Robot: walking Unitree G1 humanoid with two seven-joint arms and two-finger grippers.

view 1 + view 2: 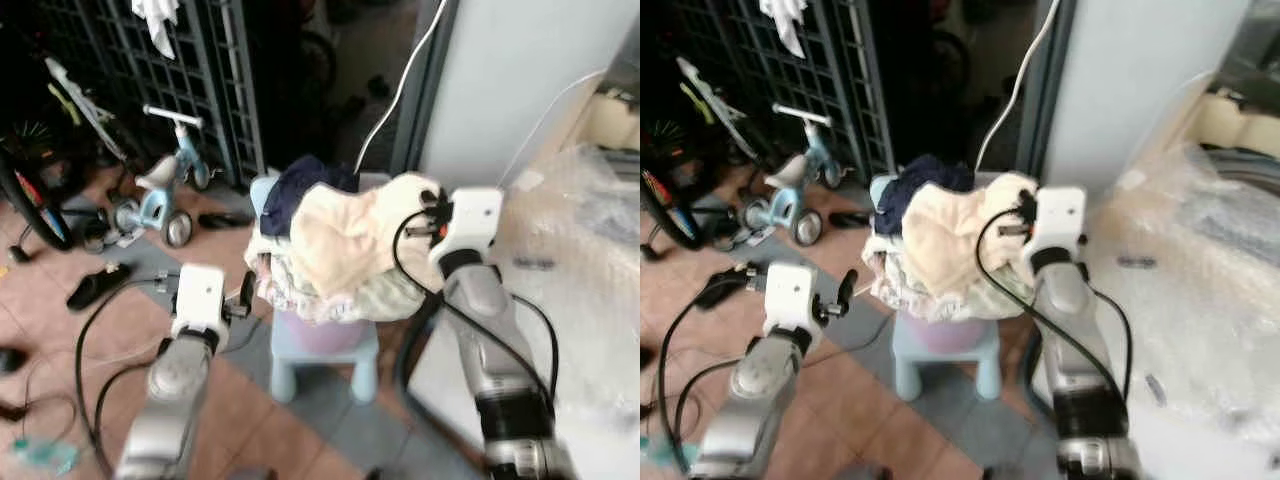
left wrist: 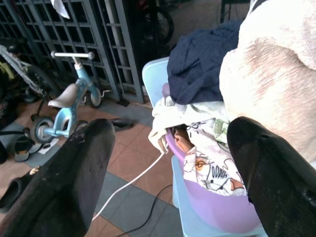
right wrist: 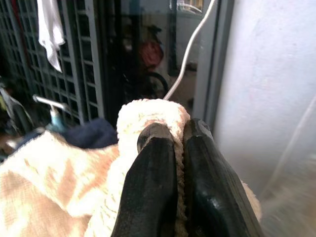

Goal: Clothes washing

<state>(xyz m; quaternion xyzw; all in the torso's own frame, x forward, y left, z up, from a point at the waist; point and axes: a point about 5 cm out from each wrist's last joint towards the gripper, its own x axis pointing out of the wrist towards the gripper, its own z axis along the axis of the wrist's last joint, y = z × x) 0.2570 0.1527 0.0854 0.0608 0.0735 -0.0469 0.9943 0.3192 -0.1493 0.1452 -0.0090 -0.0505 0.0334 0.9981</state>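
Observation:
A purple basin [image 1: 325, 335] heaped with clothes stands on a light blue stool [image 1: 325, 362]. On top lie a cream fleece garment [image 1: 345, 235] and a dark navy one [image 1: 305, 180], with patterned cloth [image 2: 210, 165] below. My right gripper [image 3: 178, 143] is shut on a fold of the cream fleece garment [image 3: 153, 111] at the heap's right side. My left gripper [image 1: 246, 290] is open beside the basin's left rim, its black fingers [image 2: 79, 177] spread wide and holding nothing.
A pale blue tricycle [image 1: 160, 195], a bicycle [image 1: 45, 150], and shoes [image 1: 95, 285] sit on the tiled floor to the left, before a dark metal grille [image 1: 150, 80]. Cables trail over the floor. A bubble-wrapped appliance [image 1: 590, 260] stands right; a grey wall [image 1: 520, 80] rises behind.

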